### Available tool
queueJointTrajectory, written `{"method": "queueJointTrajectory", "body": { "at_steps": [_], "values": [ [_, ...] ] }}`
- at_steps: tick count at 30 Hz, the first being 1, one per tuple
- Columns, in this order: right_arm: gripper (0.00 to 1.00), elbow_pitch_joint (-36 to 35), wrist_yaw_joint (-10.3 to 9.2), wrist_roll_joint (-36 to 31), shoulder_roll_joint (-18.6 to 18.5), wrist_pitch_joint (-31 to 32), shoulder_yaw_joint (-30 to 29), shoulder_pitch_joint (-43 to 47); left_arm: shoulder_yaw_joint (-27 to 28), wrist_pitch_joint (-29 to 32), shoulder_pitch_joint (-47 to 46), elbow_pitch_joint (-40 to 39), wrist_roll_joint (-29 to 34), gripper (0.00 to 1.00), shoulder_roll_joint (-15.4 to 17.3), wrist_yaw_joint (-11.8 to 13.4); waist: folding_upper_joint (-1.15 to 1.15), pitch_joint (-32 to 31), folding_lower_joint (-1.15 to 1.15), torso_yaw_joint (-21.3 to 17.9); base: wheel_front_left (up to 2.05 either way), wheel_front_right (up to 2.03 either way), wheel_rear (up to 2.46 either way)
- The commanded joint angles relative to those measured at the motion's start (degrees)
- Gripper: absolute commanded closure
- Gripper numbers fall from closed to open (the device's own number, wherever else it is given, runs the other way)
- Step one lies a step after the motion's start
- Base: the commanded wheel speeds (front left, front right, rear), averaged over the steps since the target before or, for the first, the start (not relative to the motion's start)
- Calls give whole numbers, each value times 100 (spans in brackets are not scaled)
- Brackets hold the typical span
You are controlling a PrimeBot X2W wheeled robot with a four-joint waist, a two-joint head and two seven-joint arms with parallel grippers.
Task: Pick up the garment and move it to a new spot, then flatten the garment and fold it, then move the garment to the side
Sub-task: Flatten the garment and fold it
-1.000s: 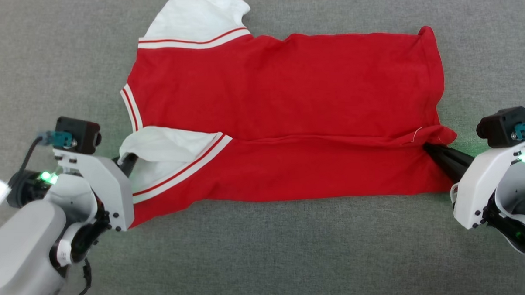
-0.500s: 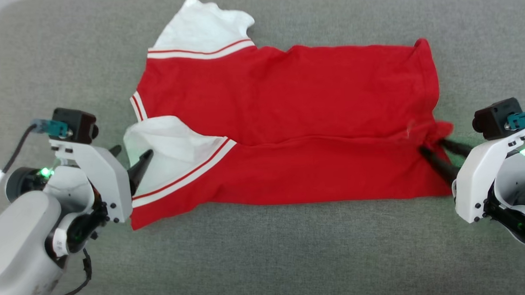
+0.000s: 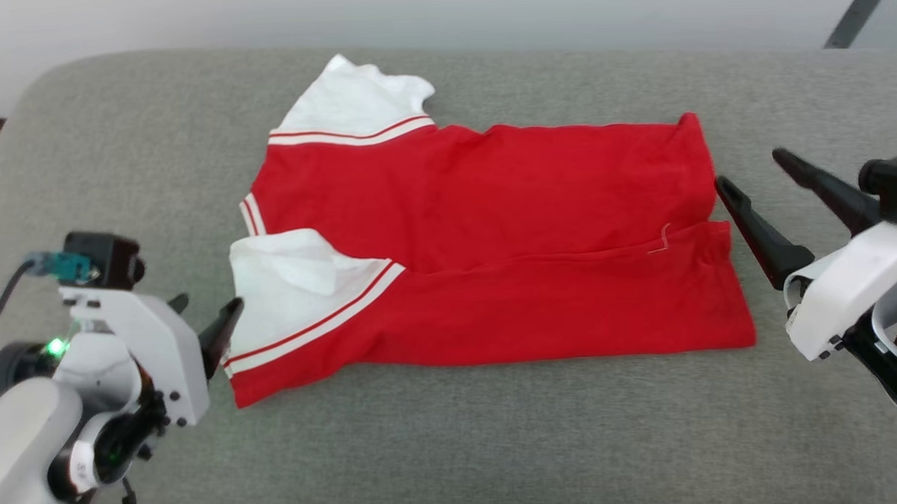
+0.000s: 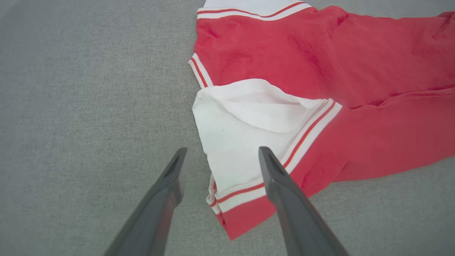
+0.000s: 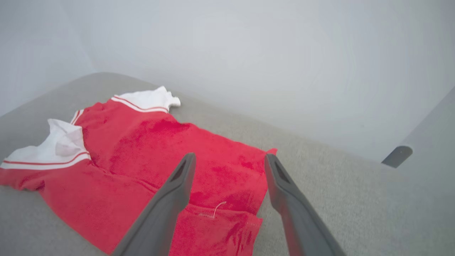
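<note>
The garment (image 3: 492, 228), a red shirt with white sleeves and striped trim, lies on the grey surface with its near long edge folded over the body. My left gripper (image 3: 206, 318) stands open just left of the near white sleeve (image 3: 285, 287), holding nothing. In the left wrist view the fingers (image 4: 167, 188) straddle the sleeve's corner (image 4: 231, 142) from above. My right gripper (image 3: 748, 171) is open and raised off the garment's right hem, apart from the cloth. The right wrist view shows the garment (image 5: 160, 156) below the spread fingers (image 5: 174, 199).
The grey padded surface (image 3: 455, 446) stretches wide in front of the garment. Its rounded far edge meets a pale wall (image 3: 485, 12). A dark bar (image 3: 854, 6) leans at the far right.
Both grippers opened and let go of the garment's folded edge, which now rests on the body. The right gripper lifted up and away. The head camera tilted up, shifting the whole picture.
</note>
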Motion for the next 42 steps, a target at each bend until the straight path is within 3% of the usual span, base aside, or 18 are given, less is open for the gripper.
{"method": "queueJointTrajectory", "body": {
  "at_steps": [1, 7, 13, 20, 26, 27, 28, 29, 35, 42],
  "values": [
    [0, -194, -6, -131, 44, -172, -105, 100, 45, 52, 132, -22, -114, 0, 38, 74, 0, -112, 0, -167, 0, 0, 0],
    [0, -975, -6, -494, 394, -668, -659, 358, 175, 428, 453, -25, -591, 0, 221, 293, 0, -104, 0, -472, 0, 0, 0],
    [0, -1609, -6, -726, 773, -708, -1169, 774, 231, 1003, 699, 103, -1073, 0, 392, 628, 0, 56, 0, -757, 0, 0, 0],
    [0, -1993, -6, -754, 1068, -625, -1402, 1172, 329, 962, 842, 244, -1216, 0, 480, 632, 0, 299, 0, -1001, 0, 0, 0],
    [0, -2131, -6, -702, 1249, -588, -1450, 1440, 309, 1057, 976, 422, -1392, 0, 332, 616, 0, 463, 0, -1120, 0, 0, 0],
    [0, -2135, -6, -699, 1276, -570, -1455, 1467, 320, 1050, 976, 451, -1437, 21, 275, 600, 0, 477, 0, -1126, 0, 0, 0],
    [0, -2137, -6, -693, 1303, -554, -1448, 1490, 310, 1054, 977, 472, -1454, 69, 236, 569, 0, 489, 0, -1131, 0, 0, 0],
    [0, -2130, -6, -678, 1331, -533, -1448, 1520, 306, 1060, 974, 498, -1479, 100, 191, 556, 0, 497, 0, -1132, 0, 0, 0],
    [0, -1987, -6, -557, 1425, -143, -1442, 1592, 293, 991, 946, 544, -1467, 100, 117, 397, 0, 512, 0, -1107, 0, 0, 0],
    [0, -1565, -6, -456, 1429, 890, -1334, 1489, 199, 1012, 760, 479, -1327, 100, 2, 311, 0, 529, 0, -913, 0, 0, 0]
  ]
}}
